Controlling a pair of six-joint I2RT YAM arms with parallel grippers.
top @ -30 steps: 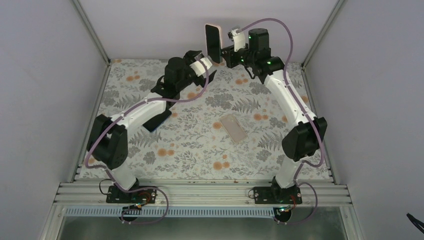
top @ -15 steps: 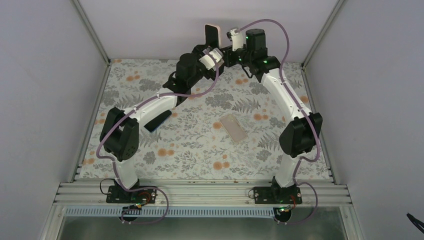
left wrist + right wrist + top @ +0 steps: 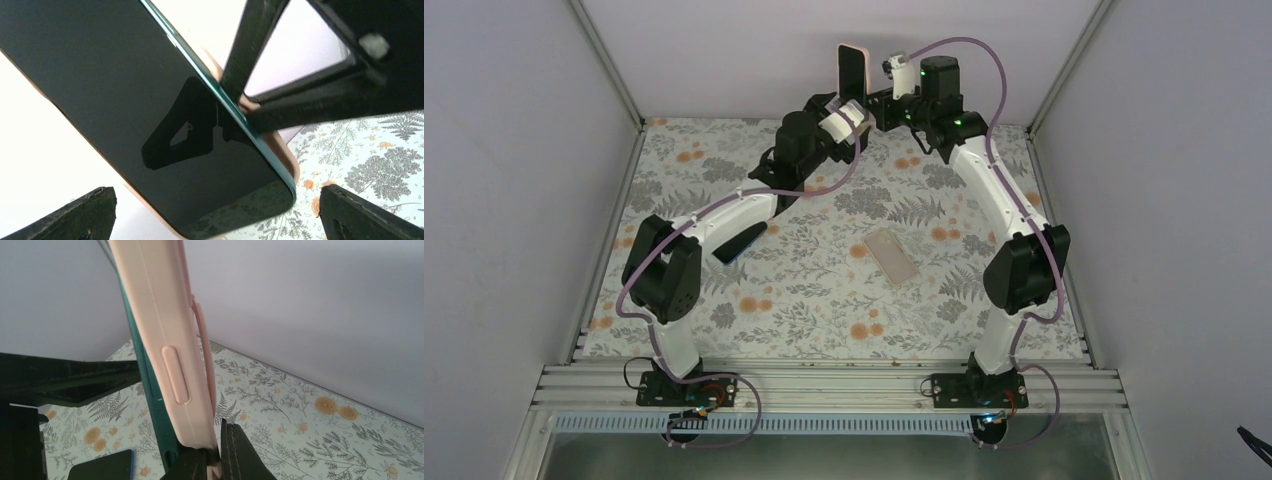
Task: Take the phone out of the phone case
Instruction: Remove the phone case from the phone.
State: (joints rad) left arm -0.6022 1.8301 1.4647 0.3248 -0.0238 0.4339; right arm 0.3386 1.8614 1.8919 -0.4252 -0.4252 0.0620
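The left tool has come close and waits wide open around the phone. The right tool pinches the pink phone case, holding it up over the table's far edge. The phone is not out yet; grabbing looks next.

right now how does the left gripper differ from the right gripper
The left gripper stands wide open, while the right gripper is shut. The left gripper holds nothing, its jaws spread facing the phone screen; the right gripper pinches the pink case at its lower edge, holding it upright. Both are raised near the far end of the table.
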